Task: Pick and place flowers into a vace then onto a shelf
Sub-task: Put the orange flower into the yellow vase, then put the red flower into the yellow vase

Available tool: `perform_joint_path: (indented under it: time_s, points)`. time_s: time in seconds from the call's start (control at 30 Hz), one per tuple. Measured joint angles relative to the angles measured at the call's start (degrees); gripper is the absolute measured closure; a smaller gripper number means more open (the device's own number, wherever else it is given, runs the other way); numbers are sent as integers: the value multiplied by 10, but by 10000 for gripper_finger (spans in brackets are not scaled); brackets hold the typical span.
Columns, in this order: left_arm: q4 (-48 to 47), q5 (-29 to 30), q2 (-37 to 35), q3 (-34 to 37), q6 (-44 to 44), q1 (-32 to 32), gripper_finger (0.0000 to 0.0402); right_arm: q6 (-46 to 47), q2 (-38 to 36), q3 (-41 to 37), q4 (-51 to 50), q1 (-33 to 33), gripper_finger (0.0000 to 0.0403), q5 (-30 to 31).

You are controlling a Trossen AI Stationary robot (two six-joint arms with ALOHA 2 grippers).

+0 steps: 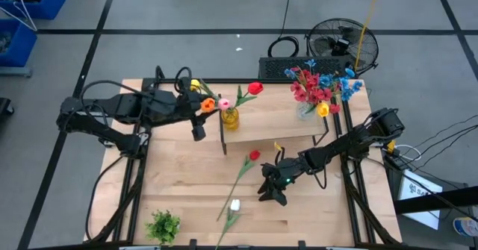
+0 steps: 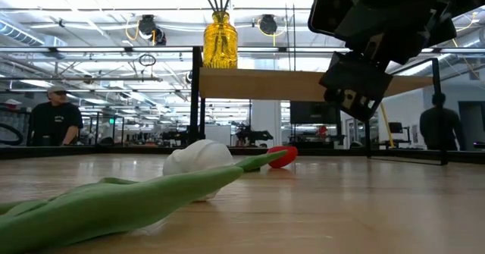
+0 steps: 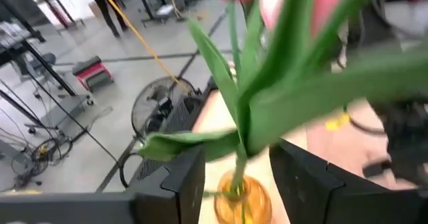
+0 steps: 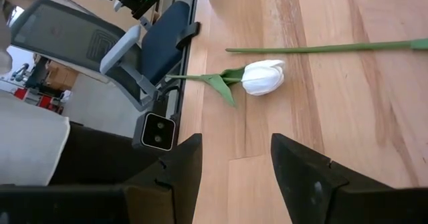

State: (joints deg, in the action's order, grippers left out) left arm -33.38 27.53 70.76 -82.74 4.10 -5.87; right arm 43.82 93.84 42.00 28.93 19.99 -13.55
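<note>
A yellow glass vase [image 1: 230,118] stands on the left end of the shelf [image 1: 276,116] and holds red, pink, orange and yellow tulips. My left gripper [image 1: 203,114] hovers just left of it, open. In the left wrist view the vase [image 3: 244,197] and its stems show between the fingers of that gripper [image 3: 237,177]. A red tulip [image 1: 254,155] and a white tulip [image 1: 234,204] lie flat on the table. My right gripper [image 1: 272,194] is open above the table, right of the white tulip [image 4: 264,77]. The low view shows the white tulip [image 2: 198,159] and the red tulip [image 2: 282,157].
A clear vase [image 1: 306,112] with red and blue flowers stands on the shelf's right end. A short green leafy clump [image 1: 163,225] sits near the table's near left corner. A fan [image 1: 343,45] stands on the floor beyond the far edge. A person [image 2: 57,114] stands in the room behind.
</note>
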Motion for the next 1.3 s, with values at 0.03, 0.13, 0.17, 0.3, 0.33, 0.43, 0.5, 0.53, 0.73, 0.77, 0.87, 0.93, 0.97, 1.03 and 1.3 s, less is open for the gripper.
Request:
perform_joint_path:
  time_s: [0.03,0.13,0.17,0.3,0.33,0.43,0.5,0.53,0.73,0.77,0.87,0.93,0.97,1.03,1.3]
  points:
    - [-12,-3,0,0,0,0,228,-2,0,0,0,0,234,0]
    - [-38,-5,-2,0,-3,0,227,-14,0,0,0,0,234,0]
    - [-47,-5,-3,0,-6,0,227,-16,0,0,0,0,234,0]
    - [-79,-20,-3,0,-18,0,227,-19,0,0,0,0,234,0]
    - [-83,-26,-3,0,-20,0,227,-19,0,0,0,0,234,0]
    - [-88,-44,-3,0,-22,-2,227,-25,0,0,0,0,234,0]
    - [-92,-65,-3,0,-17,-2,227,-25,0,0,0,0,234,0]
    - [-97,-77,-3,0,-17,-2,227,-25,0,0,0,0,234,0]
    - [-164,-124,-3,0,-43,-8,227,-27,0,0,0,0,234,0]
    - [-169,-125,-3,0,-43,-11,227,-27,0,0,0,0,234,0]
    - [-156,-118,-13,0,-17,-26,227,-29,0,0,0,0,234,0]
    - [-128,-101,-17,-11,10,-34,227,-30,0,0,0,0,234,0]
    - [-119,-96,-19,-22,24,-36,227,-30,0,0,0,0,234,0]
    - [-124,-92,-20,-47,39,-40,227,-30,0,0,0,-1,234,0]
    - [-170,-62,-23,-146,43,-49,227,-30,0,0,4,-1,234,0]
